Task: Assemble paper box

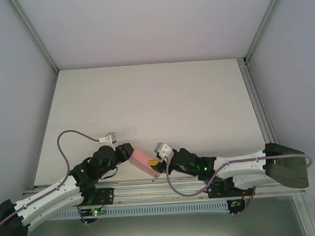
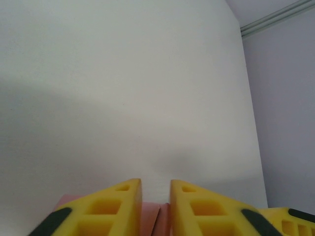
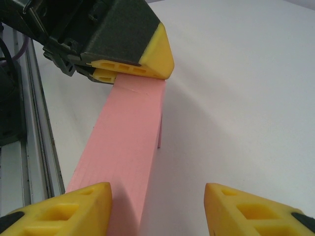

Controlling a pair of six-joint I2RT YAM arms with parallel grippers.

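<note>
The paper box [image 1: 143, 160] is a long, narrow pink box held up above the white table near its front edge, between my two grippers. My left gripper [image 1: 128, 151] is at the box's left end. In the left wrist view its yellow fingers stand a narrow gap apart [image 2: 155, 183], with pink card [image 2: 150, 219] low in that gap. My right gripper [image 1: 159, 164] is at the other end and stands half open [image 3: 157, 189]. The box [image 3: 128, 142] rests against its left finger, well apart from the right one. The left gripper [image 3: 130, 69] sits over the box's far end.
The white table [image 1: 146, 108] stretches away behind the box. An aluminium rail [image 1: 161, 194] with cables runs along the front edge just behind both arms, and it also appears in the right wrist view [image 3: 39, 123]. Frame posts stand at the back corners.
</note>
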